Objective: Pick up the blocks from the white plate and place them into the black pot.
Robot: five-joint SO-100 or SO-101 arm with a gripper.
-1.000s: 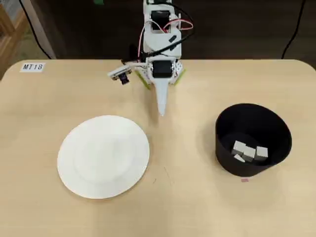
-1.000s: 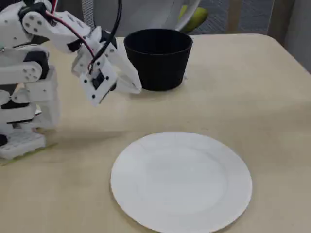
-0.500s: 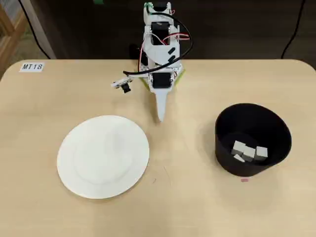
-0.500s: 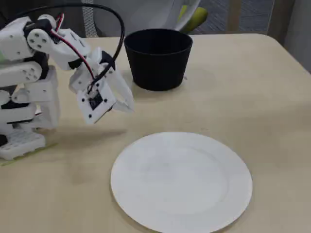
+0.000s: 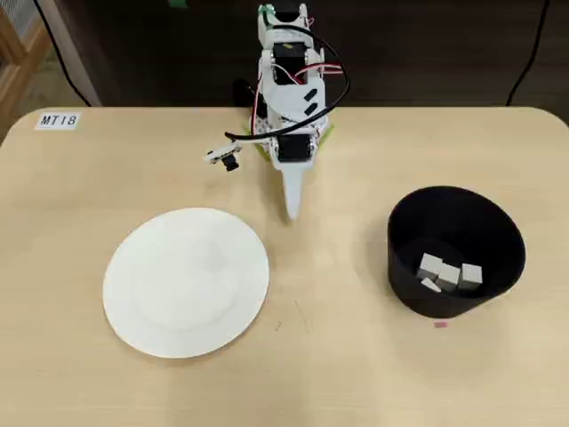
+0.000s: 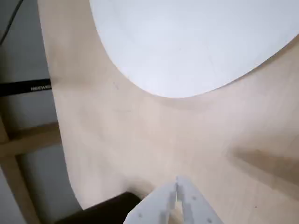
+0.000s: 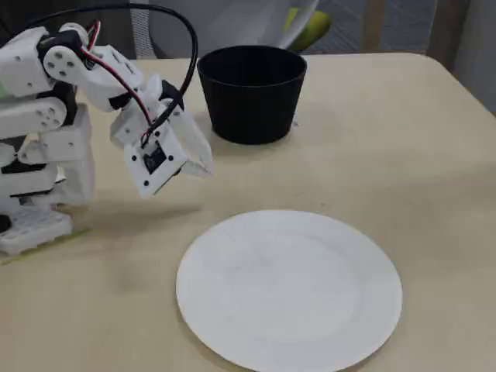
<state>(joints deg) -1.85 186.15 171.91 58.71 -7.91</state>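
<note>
Your pincer (image 5: pixel 291 213), tips pressed together and empty, hangs over the bench (image 5: pixel 356 374) between the bare white plate (image 5: pixel 186 282) at left and the black pot (image 5: pixel 455 250) holding the blocks (image 5: pixel 447 273) at right; nothing is left to grab on the plate.

A pale wood bench (image 5: pixel 356 374) with rounded corners carries everything. In the overhead view the white plate (image 5: pixel 186 282) lies flat on its left half, and the black pot (image 5: pixel 456 251) stands well apart on the right. Beside the pot's near edge sits a small pink mark (image 5: pixel 440 324). A white label (image 5: pixel 59 121) is stuck near the far left corner. The arm's white base (image 7: pixel 35 225) stands at the bench's far edge.
</note>
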